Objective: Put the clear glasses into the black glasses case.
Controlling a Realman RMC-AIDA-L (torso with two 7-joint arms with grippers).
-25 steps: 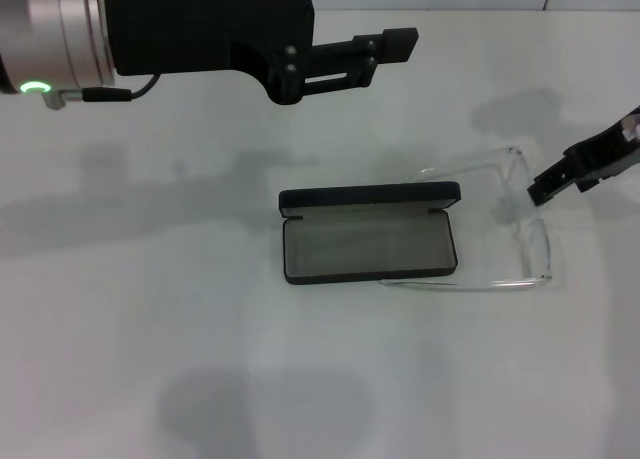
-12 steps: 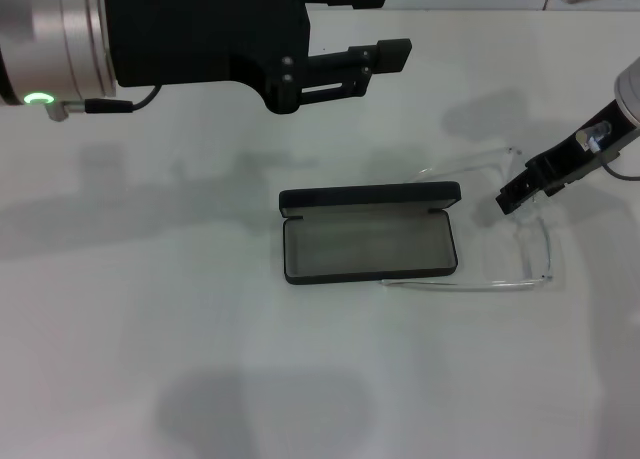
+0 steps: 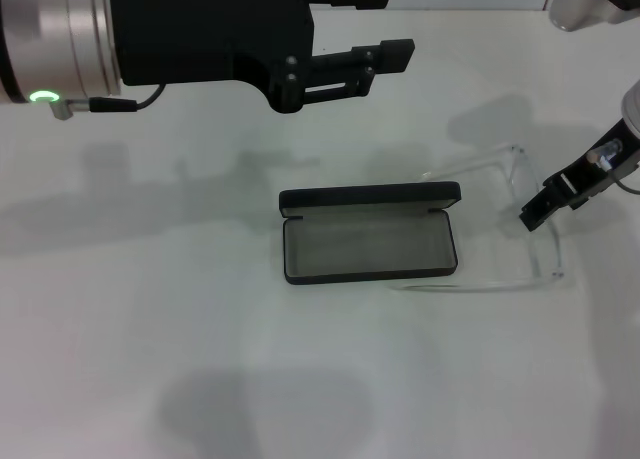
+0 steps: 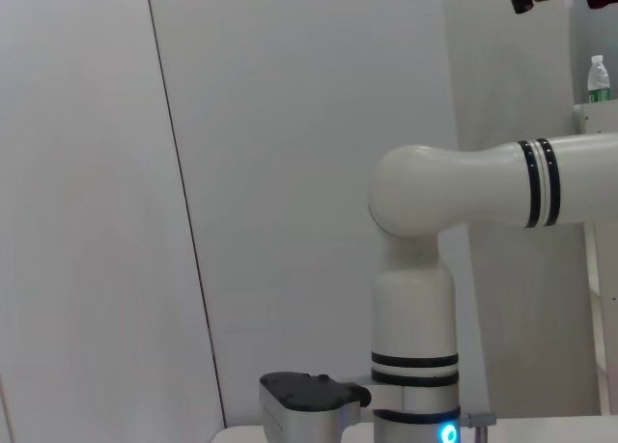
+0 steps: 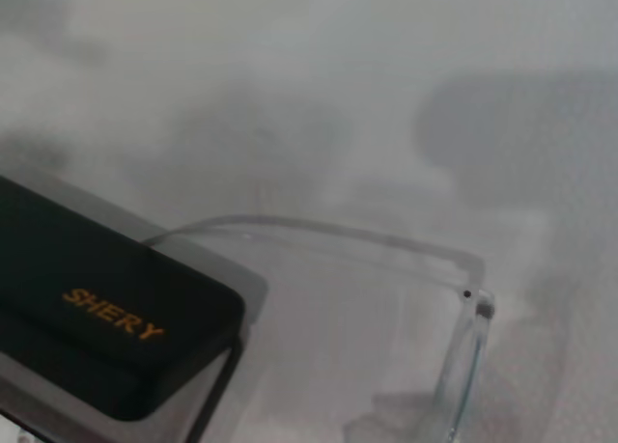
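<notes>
Right of the open case (image 3: 369, 234), touching its corner, glasses (image 3: 530, 229) lie on table, front running near-to-far, arms toward case. Right gripper (image 3: 537, 212) at front, nearer; grip can't tell. Left gripper (image 3: 385, 59) hangs beyond case, closure unclear.

White tabletop (image 3: 150, 359) spreading beneath and all around the right gripper (image 3: 533, 215), green-labelled plastic water bottle (image 4: 600, 78) on a shelf well behind it, pale panelled wall (image 4: 193, 173) further back

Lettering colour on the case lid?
Orange, on the black glasses case; clearest in the right wrist view.
</notes>
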